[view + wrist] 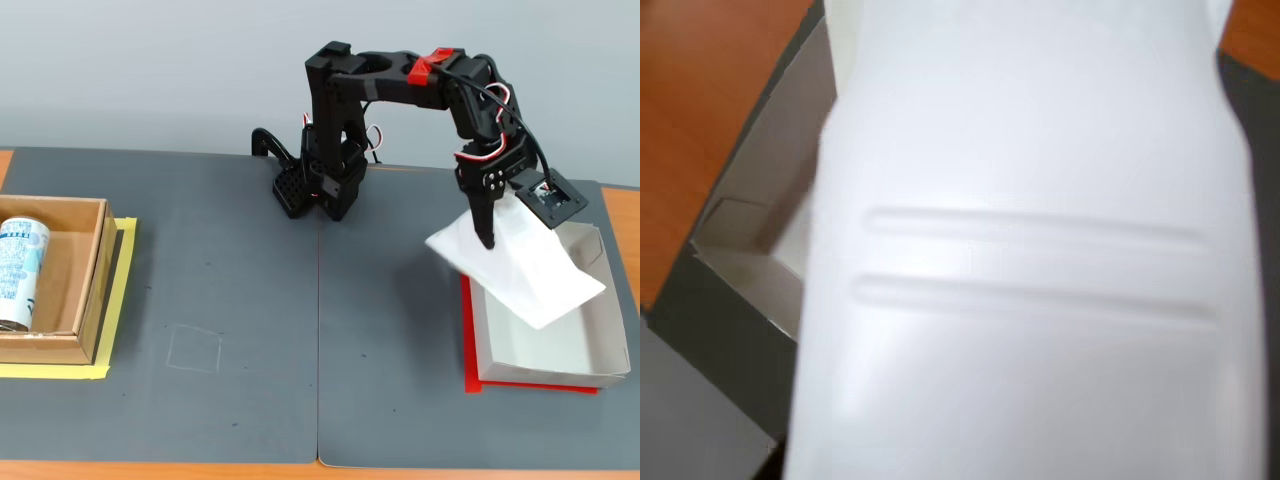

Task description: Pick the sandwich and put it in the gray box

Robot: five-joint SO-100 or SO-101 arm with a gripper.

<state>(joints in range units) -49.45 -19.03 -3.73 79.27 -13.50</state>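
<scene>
Above the gray box [598, 362], the sandwich [520, 270] hangs in the air, tilted, with its far end lower and pointing to the right in the fixed view. The gripper [487, 238] is clamped on the pack's upper left part. One dark finger [486, 222] shows in front of the white wrap; the other finger is hidden behind it.

Up close in the wrist view, the sandwich [1030, 260] fills most of the picture as a blurry white sheet with two long pressed lines across it. Its label cannot be seen. The fingers are hidden there too.

Beside the pack on the left in the wrist view, only a corner of the box [750, 240] peeks out, with its pale inside wall. The rest is covered.

Under the box in the fixed view sits a red edge [467, 340], mostly hidden. All of this rests on a dark gray mat [250, 330].

Far to the left in the fixed view is a brown box [70, 345] on yellow tape [125, 290]. It is cut off by the picture's edge. A blue-white can [18, 270] lies inside it, also cut off.
</scene>
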